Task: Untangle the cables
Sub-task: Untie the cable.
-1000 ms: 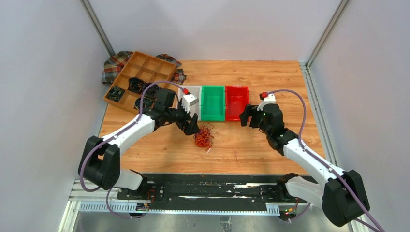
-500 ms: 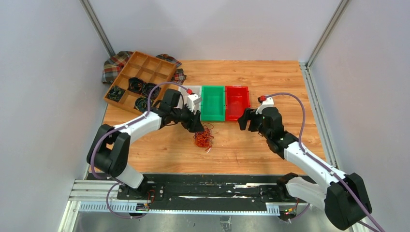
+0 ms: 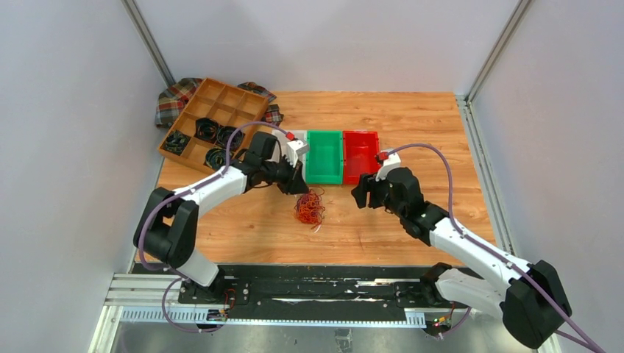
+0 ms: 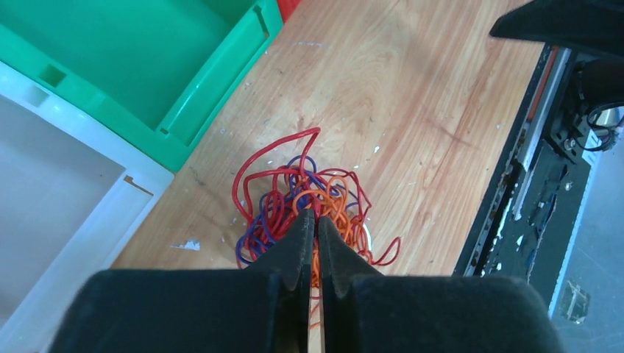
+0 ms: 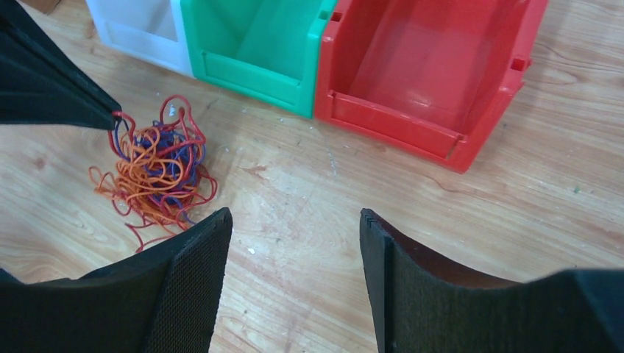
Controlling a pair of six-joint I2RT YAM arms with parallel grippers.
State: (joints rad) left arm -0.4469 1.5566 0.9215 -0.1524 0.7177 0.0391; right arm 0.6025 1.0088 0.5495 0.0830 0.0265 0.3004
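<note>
top view: the cables (image 3: 310, 207) lie in a clump on the table (image 3: 412, 125), just in front of the green bin (image 3: 324, 156). left wrist: the left gripper (image 4: 316, 226) is clenched on strands of the clump. right wrist: the right gripper (image 5: 293, 219) hangs released near the clump, grasping nothing.

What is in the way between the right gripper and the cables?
Nothing visible. Only bare table lies between the open right gripper and the cables. The left gripper pinches a strand at the clump's far edge, off that path.
</note>
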